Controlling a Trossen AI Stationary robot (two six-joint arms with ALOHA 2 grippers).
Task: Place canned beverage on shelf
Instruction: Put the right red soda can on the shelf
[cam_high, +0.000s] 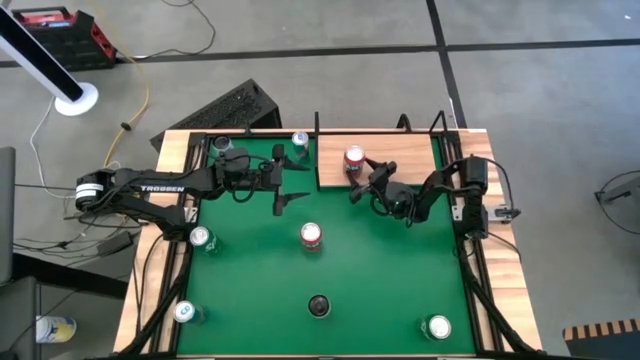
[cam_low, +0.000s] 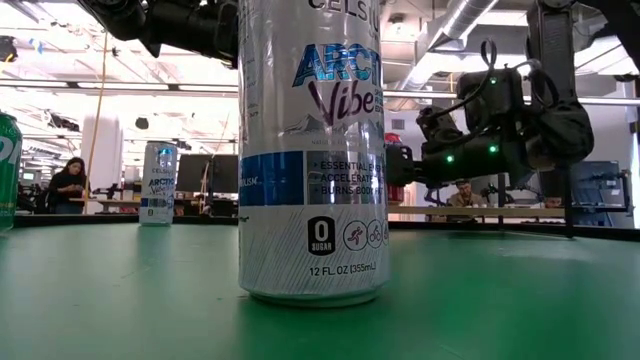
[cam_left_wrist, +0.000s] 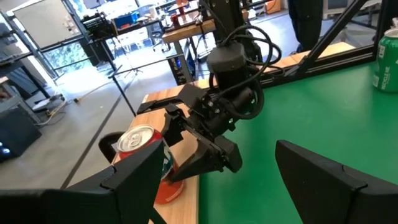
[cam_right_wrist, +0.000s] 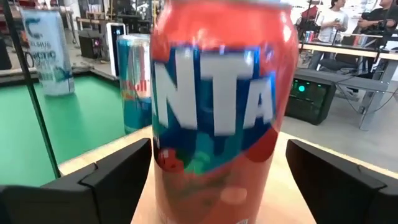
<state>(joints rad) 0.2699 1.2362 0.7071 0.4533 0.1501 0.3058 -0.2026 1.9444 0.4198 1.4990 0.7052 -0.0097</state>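
Standing on the shelf (cam_high: 385, 158), one red can (cam_high: 354, 158) sits between the right gripper's (cam_high: 358, 179) spread fingers; seemingly seven other cans dot the table (cam_high: 380, 270), left gripper (cam_high: 290, 178) open.

Both arms are black, built of jointed segments. The left arm (cam_high: 150, 188) carries white "TROSSEN" lettering and a white base ring. The right arm (cam_left_wrist: 227, 81) has looping black cables and small green lights.
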